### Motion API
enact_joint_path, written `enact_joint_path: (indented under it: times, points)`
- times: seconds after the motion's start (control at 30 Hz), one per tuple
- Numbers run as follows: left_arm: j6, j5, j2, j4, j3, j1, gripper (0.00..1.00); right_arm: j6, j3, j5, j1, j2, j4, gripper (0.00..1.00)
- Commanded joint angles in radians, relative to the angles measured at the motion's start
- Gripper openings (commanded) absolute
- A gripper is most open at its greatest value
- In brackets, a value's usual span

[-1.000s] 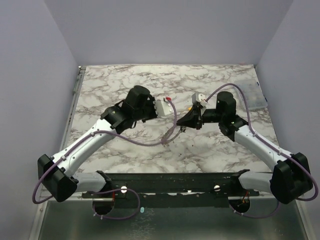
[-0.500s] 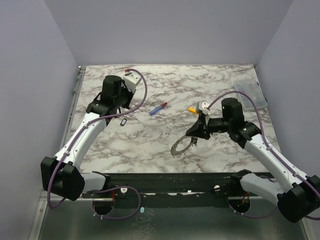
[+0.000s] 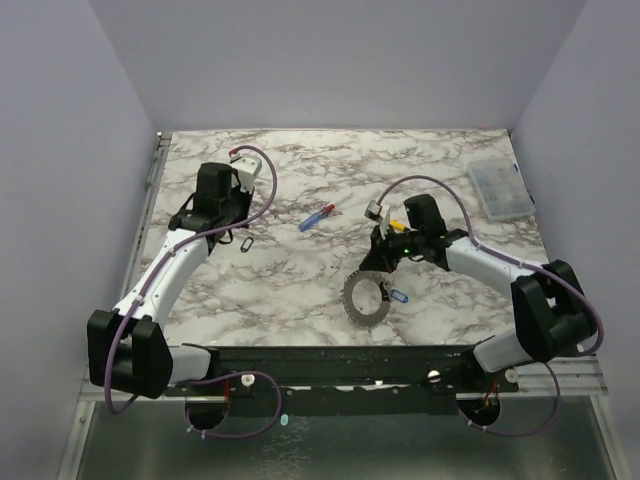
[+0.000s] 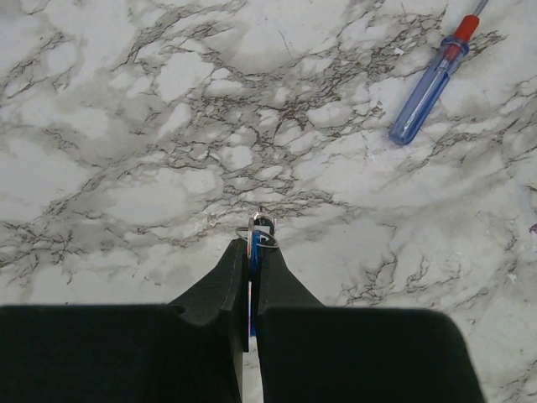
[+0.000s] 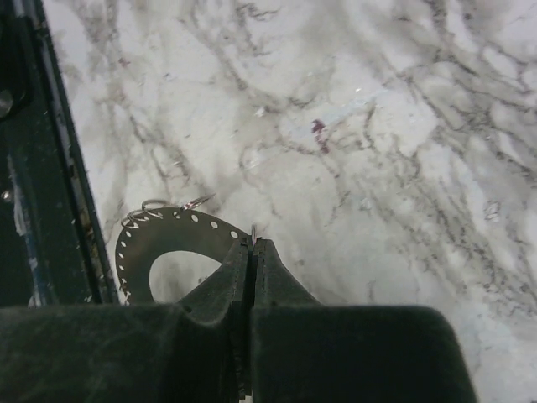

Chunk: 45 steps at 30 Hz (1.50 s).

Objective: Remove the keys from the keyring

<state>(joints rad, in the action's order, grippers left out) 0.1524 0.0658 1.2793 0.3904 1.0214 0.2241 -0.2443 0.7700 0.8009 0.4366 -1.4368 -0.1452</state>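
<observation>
The keyring [image 3: 350,301], a grey toothed loop, hangs from my right gripper over the marble near the front; it also shows in the right wrist view [image 5: 168,239] with small split rings on its rim. My right gripper [image 3: 383,262] [image 5: 252,243] is shut on the ring's rim. A blue-headed key [image 3: 397,296] lies against the ring's right side. My left gripper [image 3: 222,224] [image 4: 254,243] at the far left is shut on a blue key [image 4: 252,260] with a small split ring. A small key-like loop [image 3: 243,243] sits by its fingertips; I cannot tell whether it is the held key.
A red-and-blue stick tool [image 3: 318,216] [image 4: 432,80] lies mid-table. A yellow-and-black stick [image 3: 396,224] lies behind my right gripper. A clear compartment box [image 3: 497,190] sits at the far right. The black front rail [image 3: 330,362] [image 5: 42,168] runs close to the keyring.
The grippers, together mid-table a second ago, have parted. The left swung to the far left. The right brought the keyring down over the near table; a blue key now shows beside it.
</observation>
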Motion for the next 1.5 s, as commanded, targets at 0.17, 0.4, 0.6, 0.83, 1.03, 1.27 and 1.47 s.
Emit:
enact_joint_path:
  times: [0.17,0.4,0.6,0.83,1.03,1.27,1.47]
  points:
    - [0.013,-0.058,0.027,-0.013,-0.065,-0.056,0.0,0.132,0.174,-0.131,-0.004,-0.182,0.231,0.01]
    - [0.096,-0.107,0.138,0.033,-0.051,-0.127,0.0,0.128,0.236,-0.112,-0.005,-0.294,0.201,0.02]
    - [0.104,-0.124,0.257,0.053,-0.02,-0.182,0.0,0.118,0.255,-0.126,-0.006,-0.292,0.18,0.26]
    - [0.019,-0.15,0.408,0.119,0.056,-0.183,0.0,0.105,0.264,-0.135,-0.008,-0.236,0.147,0.61]
    - [-0.087,-0.211,0.464,0.119,0.102,-0.182,0.0,0.073,0.25,-0.165,-0.029,-0.138,0.091,0.86]
    - [-0.148,-0.221,0.528,0.133,0.132,-0.171,0.03,0.038,0.218,-0.168,-0.068,-0.025,0.02,0.92]
    - [-0.174,-0.175,0.534,0.14,0.153,-0.167,0.17,0.03,0.188,-0.161,-0.102,0.054,-0.005,0.95]
